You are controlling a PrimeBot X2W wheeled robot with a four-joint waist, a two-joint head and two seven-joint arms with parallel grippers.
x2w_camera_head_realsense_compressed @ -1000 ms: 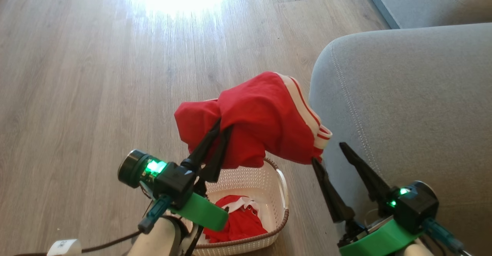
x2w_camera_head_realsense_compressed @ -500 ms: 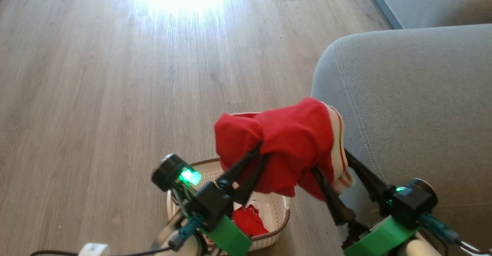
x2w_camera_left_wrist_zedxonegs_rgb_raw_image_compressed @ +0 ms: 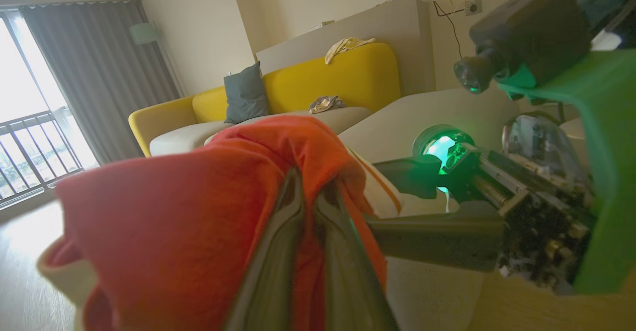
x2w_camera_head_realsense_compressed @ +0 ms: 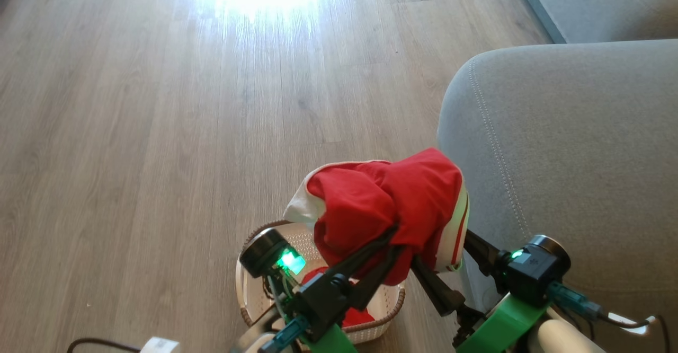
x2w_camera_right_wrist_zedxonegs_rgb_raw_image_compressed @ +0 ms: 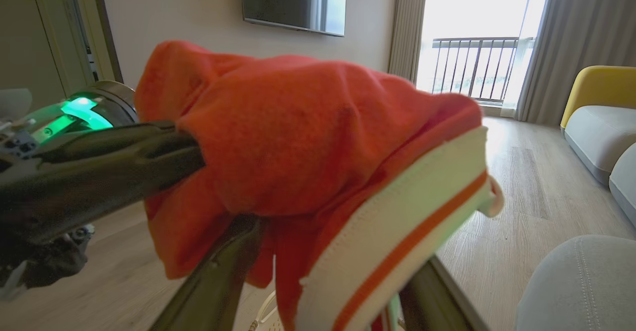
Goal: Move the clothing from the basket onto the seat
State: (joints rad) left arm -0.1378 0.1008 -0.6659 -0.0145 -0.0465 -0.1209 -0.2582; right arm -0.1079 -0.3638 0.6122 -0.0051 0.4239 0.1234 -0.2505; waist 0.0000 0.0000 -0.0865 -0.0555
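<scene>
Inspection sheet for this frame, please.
Surface: pale wood plank floor, glare at top.
Job's things: bright red white-trimmed fabric garment held up; second one in oval cream perforated plastic basket; large grey upholstered seat cushion alongside.
Clutter: crumpled items on yellow fabric sofa.
End effectors: left end effector shut on raised garment; right end effector open astride its striped band.
Cables: dark cable on floor.
Surroundings: wall-mounted screen, balcony railing.

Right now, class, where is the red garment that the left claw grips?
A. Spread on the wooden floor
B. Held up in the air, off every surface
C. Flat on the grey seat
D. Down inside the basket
B: the left claw is shut on the red garment, which hangs bunched in the air, touching neither the seat nor the floor, with the basket lower in the head view.
</scene>
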